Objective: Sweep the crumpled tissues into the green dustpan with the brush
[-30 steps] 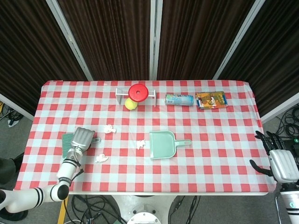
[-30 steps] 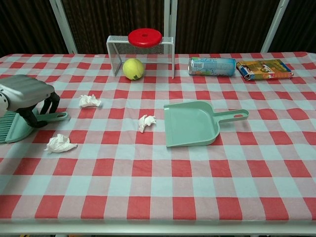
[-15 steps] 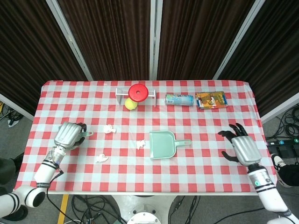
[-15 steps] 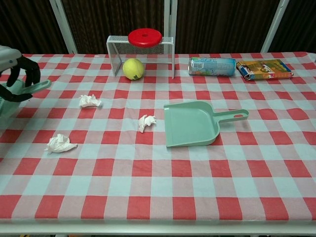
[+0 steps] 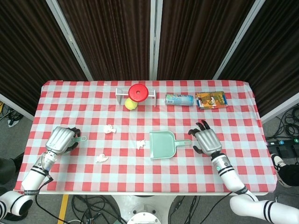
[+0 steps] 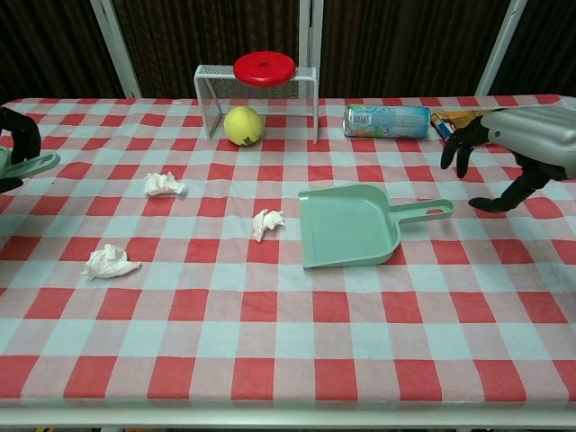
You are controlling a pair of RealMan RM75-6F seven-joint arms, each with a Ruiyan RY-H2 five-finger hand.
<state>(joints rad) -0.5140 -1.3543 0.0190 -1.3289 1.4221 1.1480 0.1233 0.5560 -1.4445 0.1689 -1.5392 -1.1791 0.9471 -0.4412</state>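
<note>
The green dustpan (image 5: 162,144) (image 6: 349,225) lies flat mid-table with its handle (image 6: 423,211) pointing right. Three crumpled tissues sit to its left: one close by (image 5: 141,144) (image 6: 267,222), one further back (image 5: 110,128) (image 6: 163,184), one nearer the front (image 5: 101,158) (image 6: 110,262). My left hand (image 5: 60,139) (image 6: 13,148) grips the green brush at the table's left edge; only its handle tip (image 5: 81,138) (image 6: 34,164) shows. My right hand (image 5: 207,140) (image 6: 517,148) hovers open just right of the dustpan handle, fingers spread, apart from it.
At the back stand a small white goal frame (image 6: 211,85) with a red disc (image 5: 138,91) on top and a yellow tennis ball (image 6: 243,125) under it. A lying can (image 5: 179,99) and a snack packet (image 5: 211,100) are at the back right.
My left hand has carried the brush off the table toward the left edge. My right hand has come in from the right edge to beside the dustpan handle.
</note>
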